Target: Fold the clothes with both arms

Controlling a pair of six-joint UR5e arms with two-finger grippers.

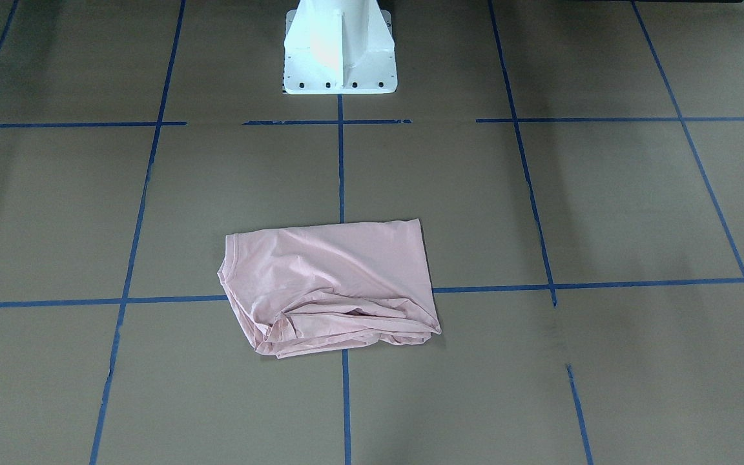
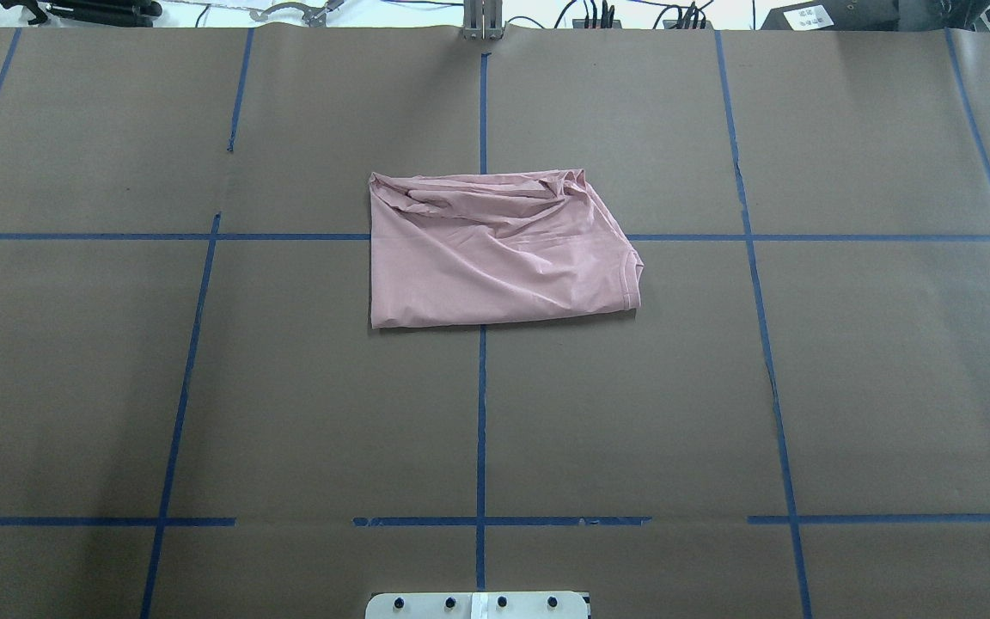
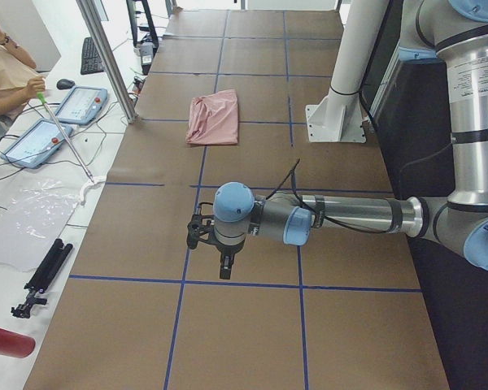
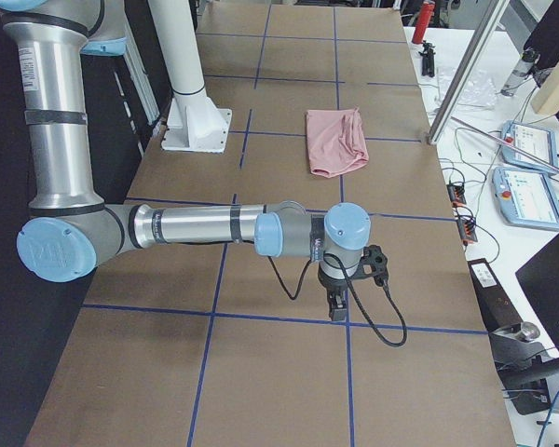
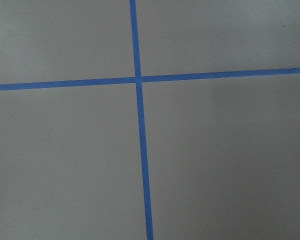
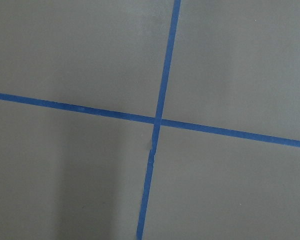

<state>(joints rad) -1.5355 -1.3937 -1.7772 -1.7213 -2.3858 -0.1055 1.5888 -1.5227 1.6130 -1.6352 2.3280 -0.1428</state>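
The pale pink T-shirt point(image 1: 330, 287) lies folded into a rough rectangle at the middle of the brown table, plain side up, bunched along its far edge in the overhead view point(image 2: 495, 249). It also shows in the left side view point(image 3: 214, 116) and the right side view point(image 4: 335, 142). My left gripper point(image 3: 225, 268) hangs pointing down over the table's left end, far from the shirt. My right gripper point(image 4: 336, 307) hangs likewise over the right end. I cannot tell whether either is open or shut. Both wrist views show only bare table and tape.
Blue tape lines point(image 2: 481, 413) grid the brown table. The white pedestal base point(image 1: 340, 51) stands at the robot's side. An operator point(image 3: 4, 73) sits past the far edge with teach pendants point(image 3: 81, 104) and a metal post point(image 3: 106, 57).
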